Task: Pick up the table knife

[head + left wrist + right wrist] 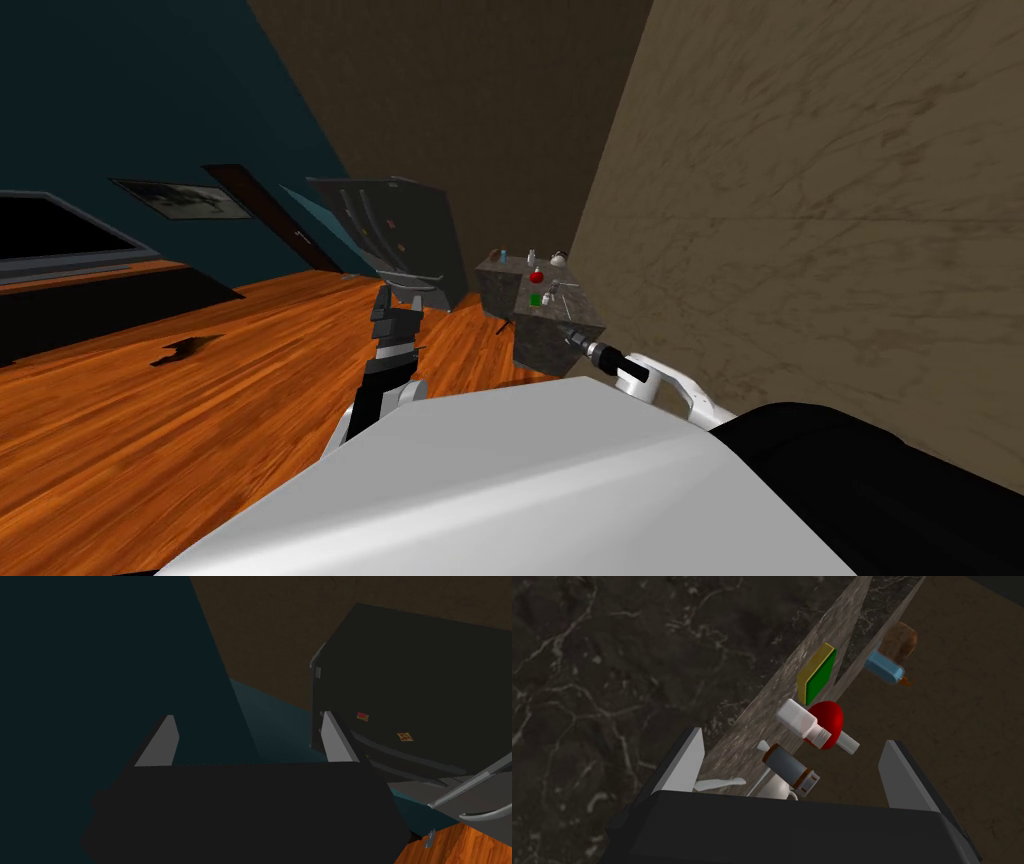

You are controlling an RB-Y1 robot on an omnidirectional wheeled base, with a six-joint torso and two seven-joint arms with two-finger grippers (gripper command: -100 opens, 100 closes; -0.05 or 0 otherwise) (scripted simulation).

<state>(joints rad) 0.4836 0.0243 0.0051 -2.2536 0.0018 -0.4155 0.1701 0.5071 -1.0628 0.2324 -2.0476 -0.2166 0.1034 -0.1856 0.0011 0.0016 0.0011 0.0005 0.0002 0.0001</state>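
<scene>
Right gripper (793,738), 2 fingers apart, at edge of counter (752,721): centre over pale knife (719,782) first (left gripper (248,717) also apart)

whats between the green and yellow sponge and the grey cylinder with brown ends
In the right wrist view, a white bottle and a red round thing lie between the green and yellow sponge and the grey cylinder.

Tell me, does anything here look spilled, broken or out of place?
Nothing on the counter looks spilled or broken. The one oddity is a dark ragged patch on the wood floor; I cannot tell what it is.
</scene>
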